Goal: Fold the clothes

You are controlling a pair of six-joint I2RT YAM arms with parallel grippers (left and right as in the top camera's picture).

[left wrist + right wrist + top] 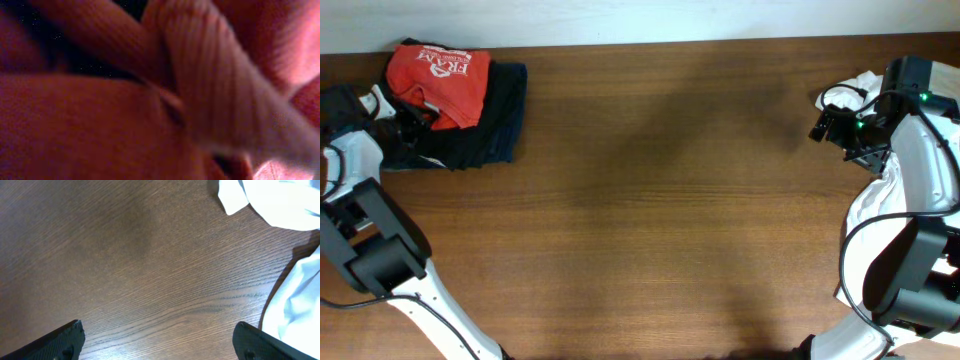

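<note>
My left gripper [408,118] is buried in the folded orange-red shirt [440,78] on the dark pile [490,135], far-left corner; can't tell if it's gripping. My right gripper [160,342] gapes wide, empty, beside the white shirt [280,202]. Soft, light, floppy cotton, so I'd pinch a shoulder seam or hem.

1. A table [650,200] of dark brown wood filled nearly the whole overhead view, its fine grain running left to right.
2. Soft, darker shadow patches with blurred edges lay across its upper middle part.
3. In the right wrist view the table [140,270] showed close up. Its grain ran on a slant, and a dim shaded patch sat toward the upper middle.
4. A pale, off-white strip [620,20] ran beyond the table's far edge, broader at the left than at the right. What it was could not be told.
</note>
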